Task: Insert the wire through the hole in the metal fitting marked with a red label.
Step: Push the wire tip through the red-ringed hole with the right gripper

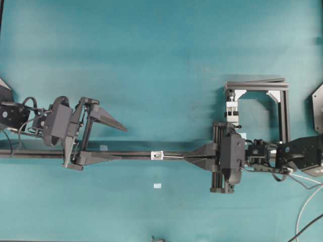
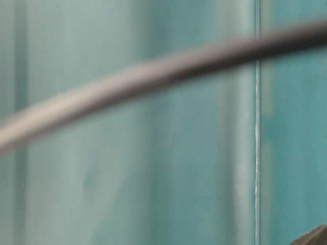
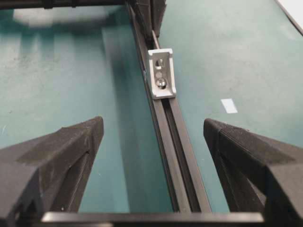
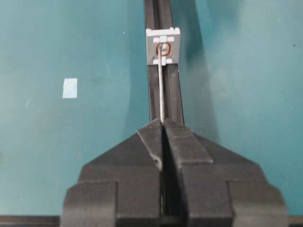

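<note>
right gripper (image 4: 162, 124) pinches the wire (image 4: 161, 92), tip at the hole (image 4: 164, 47).

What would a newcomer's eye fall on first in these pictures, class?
The right gripper, shut on the thin wire, aims it along the black rail at the red-ringed hole in the small metal fitting. Beyond the fitting, the left gripper straddles that rail, wide open.
</note>
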